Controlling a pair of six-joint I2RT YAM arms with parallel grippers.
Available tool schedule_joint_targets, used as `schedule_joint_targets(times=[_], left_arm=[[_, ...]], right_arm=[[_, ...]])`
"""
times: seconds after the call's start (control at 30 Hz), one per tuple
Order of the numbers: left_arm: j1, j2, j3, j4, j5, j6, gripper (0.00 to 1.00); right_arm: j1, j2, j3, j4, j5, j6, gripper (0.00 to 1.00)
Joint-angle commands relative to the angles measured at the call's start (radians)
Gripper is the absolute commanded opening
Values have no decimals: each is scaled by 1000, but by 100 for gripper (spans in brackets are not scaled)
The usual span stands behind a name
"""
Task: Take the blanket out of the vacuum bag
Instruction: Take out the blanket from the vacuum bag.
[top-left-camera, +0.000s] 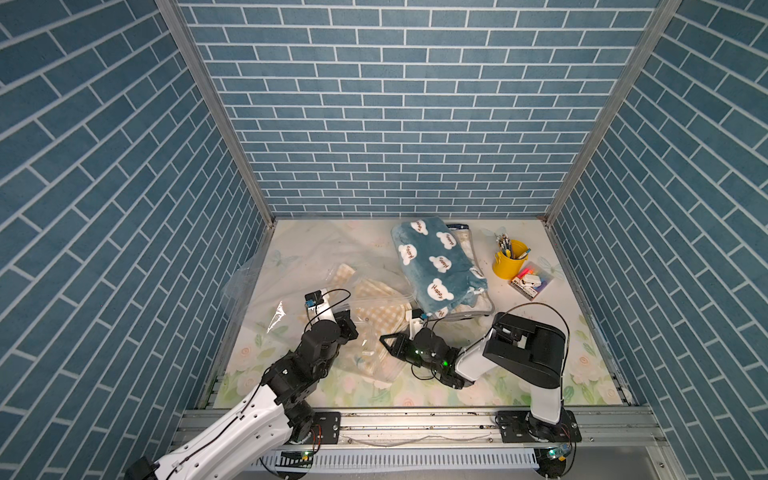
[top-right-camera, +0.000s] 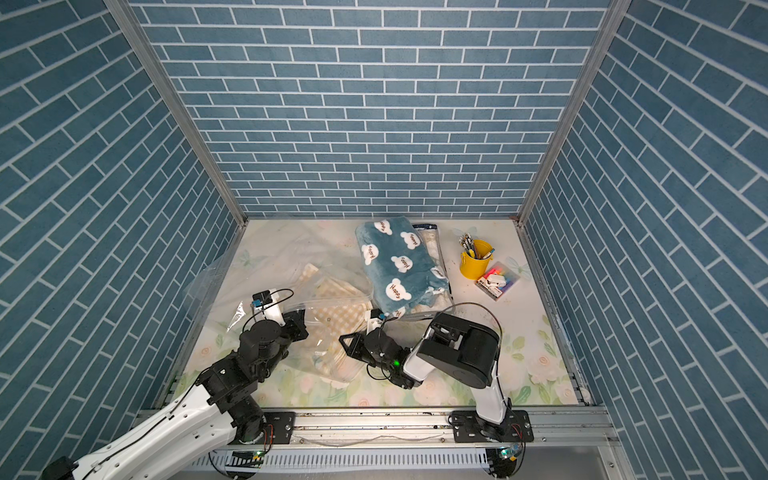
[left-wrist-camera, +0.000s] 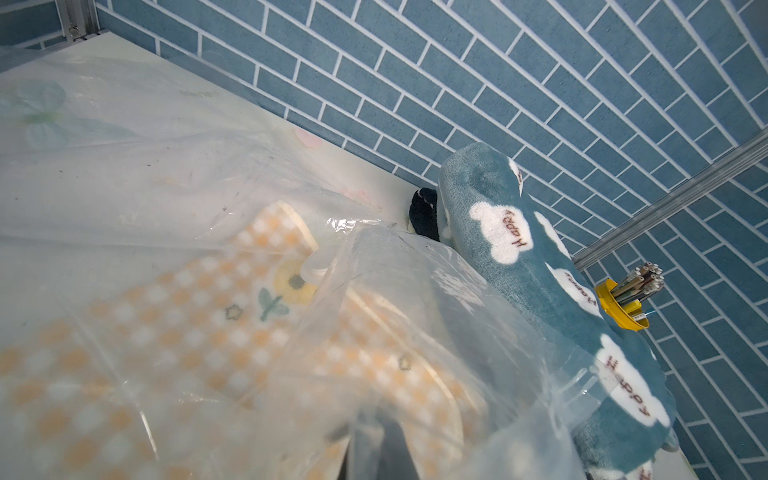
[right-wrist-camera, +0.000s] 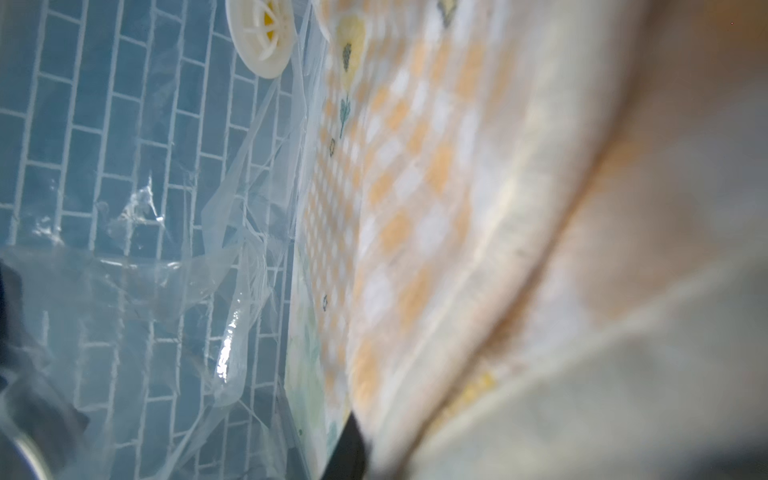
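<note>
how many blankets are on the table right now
2. A blue bear-print blanket lies loose near the back wall. An orange-checked blanket sits inside the vacuum bag between the arms. Under the blue one, pale fabric may be a third.

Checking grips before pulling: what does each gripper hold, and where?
The left gripper is shut on the vacuum bag, on its top film. The right gripper sits at the checked blanket; grip cannot be told.

Glossy, crinkly clear plastic vacuum bag (top-left-camera: 291, 270); soft matt checked cloth blanket (top-left-camera: 376, 316); plush teal fleece throw (top-left-camera: 432, 266)
</note>
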Motion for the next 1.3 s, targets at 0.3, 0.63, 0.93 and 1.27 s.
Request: schedule_joint_targets(times=[0.3,0.63,0.93,1.27], left_arm=[[1,1,10,-5,-30,1,0],[1,20,36,-15,-63,-3,0],[2,-21,7,-41,-112,-36,0],[1,20,-20,-4,-179,-64,0]], right_arm=[[34,-172,52,-75,-38,-155,0],[93,-295,47,-191,11,-254,0],[91,-518,74,-284,9,-421,0],[91,-619,174,-328,-79,-465,0]])
